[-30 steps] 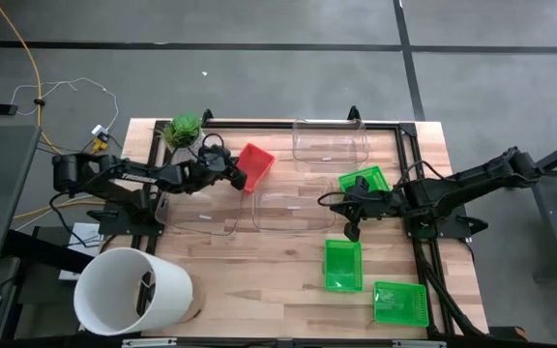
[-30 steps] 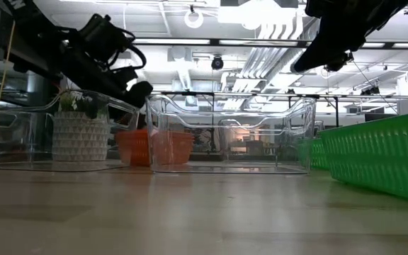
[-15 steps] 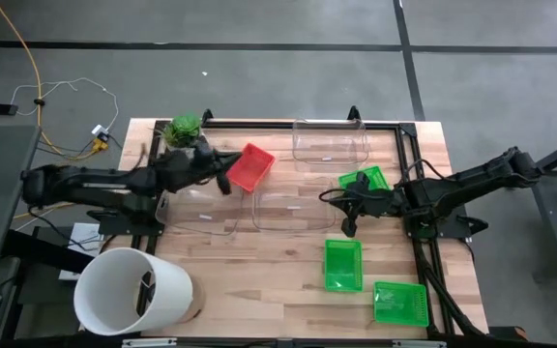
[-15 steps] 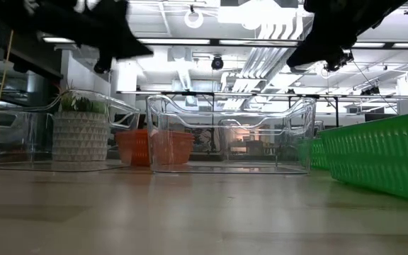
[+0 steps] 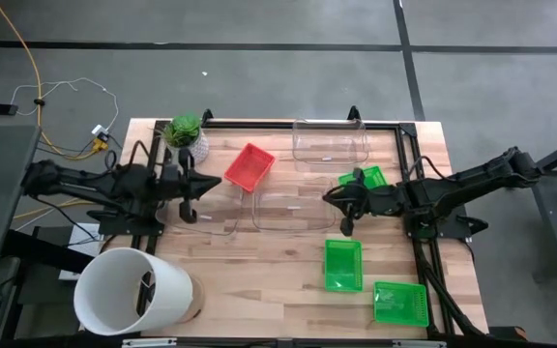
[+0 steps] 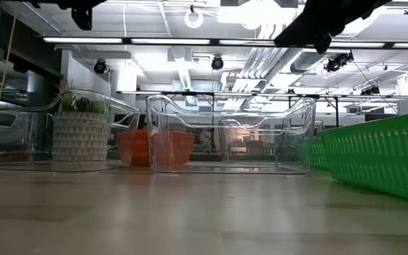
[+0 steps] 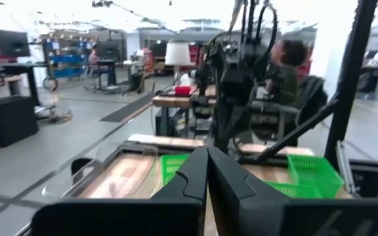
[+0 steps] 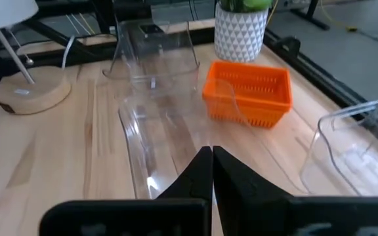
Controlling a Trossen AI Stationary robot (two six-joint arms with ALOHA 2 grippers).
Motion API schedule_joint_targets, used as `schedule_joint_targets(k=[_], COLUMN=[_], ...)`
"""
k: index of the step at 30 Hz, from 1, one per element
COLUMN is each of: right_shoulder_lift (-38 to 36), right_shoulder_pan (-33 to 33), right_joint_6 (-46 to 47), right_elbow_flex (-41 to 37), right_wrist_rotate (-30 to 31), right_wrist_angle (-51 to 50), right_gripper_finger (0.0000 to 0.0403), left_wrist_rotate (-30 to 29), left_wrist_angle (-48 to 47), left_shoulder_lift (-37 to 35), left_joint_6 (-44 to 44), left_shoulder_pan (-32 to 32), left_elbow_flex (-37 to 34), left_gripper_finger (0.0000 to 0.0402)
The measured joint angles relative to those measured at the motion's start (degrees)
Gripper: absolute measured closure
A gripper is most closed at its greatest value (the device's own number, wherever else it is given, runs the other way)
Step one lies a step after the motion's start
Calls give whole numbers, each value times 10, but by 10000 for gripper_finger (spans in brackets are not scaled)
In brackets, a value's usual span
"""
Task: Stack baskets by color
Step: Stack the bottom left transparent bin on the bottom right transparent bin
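A red basket (image 5: 249, 166) (image 8: 248, 92) rests bottom-down on the table beside the potted plant. Three clear baskets (image 5: 330, 143) (image 5: 288, 208) (image 5: 201, 211) stand around the middle. Green baskets lie at the right: one (image 5: 364, 180) under my right arm, two (image 5: 343, 264) (image 5: 399, 302) nearer the front. My left gripper (image 5: 211, 184) (image 7: 207, 157) is shut and empty, level, high over the left clear basket. My right gripper (image 5: 329, 198) (image 8: 212, 157) is shut and empty, above the middle clear basket's right end.
A lamp with a big white shade (image 5: 131, 290) stands at the front left corner. A potted plant (image 5: 184, 133) stands at the back left. A black frame (image 5: 406, 145) runs along the table's back and sides. Bare wood (image 5: 259, 280) lies at the front middle. A person (image 7: 293, 62) sits beyond the table.
My left gripper has drawn back from the red basket toward the table's left edge, risen high and tipped up to level, still shut. The red basket stays on the table. My right gripper has tipped up slightly in place.
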Motion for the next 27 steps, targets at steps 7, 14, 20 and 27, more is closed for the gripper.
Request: schedule_joint_targets(k=[7,14,20,27], right_shoulder_lift=[0,0,0,0], right_shoulder_pan=[0,0,0,0], right_joint_6=[-19,-20,-20,-20], right_elbow_flex=[0,0,0,0], right_wrist_rotate=[0,0,0,0], right_wrist_angle=[35,40,40,40], right_gripper_finger=[403,403,403,403], left_wrist_rotate=[-22,-5,2,53], left_wrist_angle=[-16,-43,-149,-428], left_shoulder_lift=[-3,-2,43,160], left_joint_6=[0,-16,-47,-111], left_shoulder_pan=[-19,-19,-19,-19], left_elbow_flex=[0,0,44,178], left_gripper_finger=[401,396,335,228])
